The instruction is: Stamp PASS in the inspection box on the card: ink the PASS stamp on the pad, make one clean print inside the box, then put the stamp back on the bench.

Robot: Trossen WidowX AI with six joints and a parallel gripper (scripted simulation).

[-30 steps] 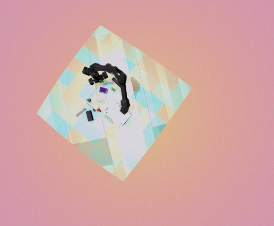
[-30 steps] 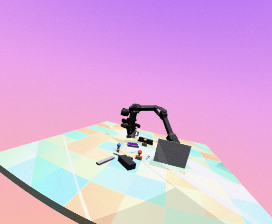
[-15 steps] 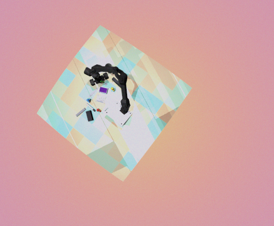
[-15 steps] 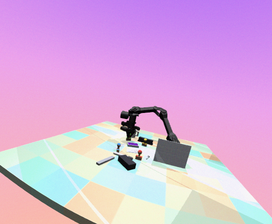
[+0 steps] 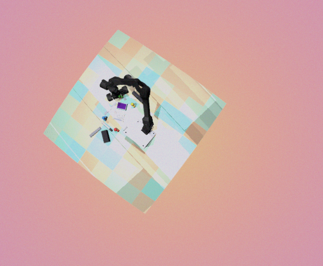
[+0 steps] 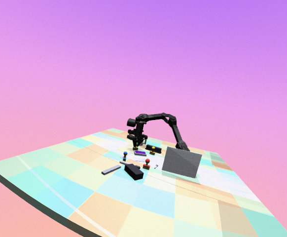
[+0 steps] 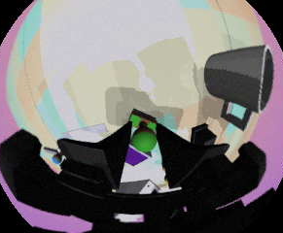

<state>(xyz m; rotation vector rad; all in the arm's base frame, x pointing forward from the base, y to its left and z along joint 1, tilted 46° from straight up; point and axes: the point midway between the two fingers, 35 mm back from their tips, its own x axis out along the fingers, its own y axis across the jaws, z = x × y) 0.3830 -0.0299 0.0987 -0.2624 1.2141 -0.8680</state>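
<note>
The PASS stamp, with a green knob (image 5: 120, 96) (image 6: 136, 144) (image 7: 143, 138), stands upright at the back of the bench, beyond the purple ink pad (image 5: 121, 106) (image 6: 140, 152) (image 7: 137, 157). My gripper (image 5: 120, 95) (image 6: 137, 142) (image 7: 144, 125) points down over the stamp with its fingers on either side of the knob, parted and a little loose of it. The white card (image 5: 118, 116) (image 6: 136, 158) lies in front of the pad; its box and any print are too small to make out.
A yellow-knobbed stamp (image 5: 132, 104) (image 6: 153, 149), a blue one (image 5: 104, 117) (image 6: 125, 154) and a red one (image 5: 116, 129) (image 6: 147, 163) stand around the card. A black box (image 5: 105, 136) (image 6: 133, 171) and a grey bar (image 5: 95, 132) (image 6: 111, 169) lie in front. A tilted grey panel (image 6: 181, 162) stands by the arm's base.
</note>
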